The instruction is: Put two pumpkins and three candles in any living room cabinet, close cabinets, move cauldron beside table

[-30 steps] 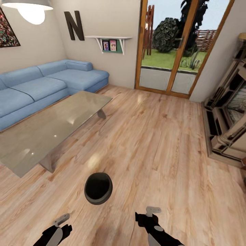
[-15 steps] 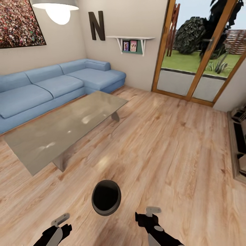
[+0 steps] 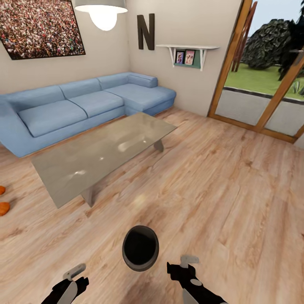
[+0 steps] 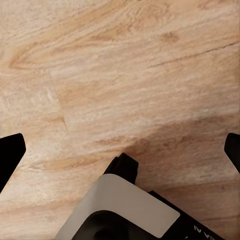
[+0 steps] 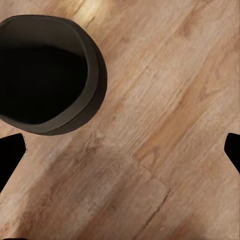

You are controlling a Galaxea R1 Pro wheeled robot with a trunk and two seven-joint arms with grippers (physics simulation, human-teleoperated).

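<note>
Cauldron [image 3: 140,248]: upright on the floor [image 3: 219,185], right ahead.
Pumpkins [image 3: 3,208]: floor, far left.
Left claw [image 4: 120,150], right claw [image 5: 120,150]: wide open, empty.

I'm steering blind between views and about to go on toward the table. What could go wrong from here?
1. The cauldron sits on the floor right ahead of both claws; driving forward may knock it.
2. Two pumpkins lie at the head view's left edge, easy to lose on a turn.
3. The low table has thin edges that an arm could clip.

Both arms hang low, left gripper [image 3: 76,276] and right gripper [image 3: 182,265] fingers spread, empty.
</note>
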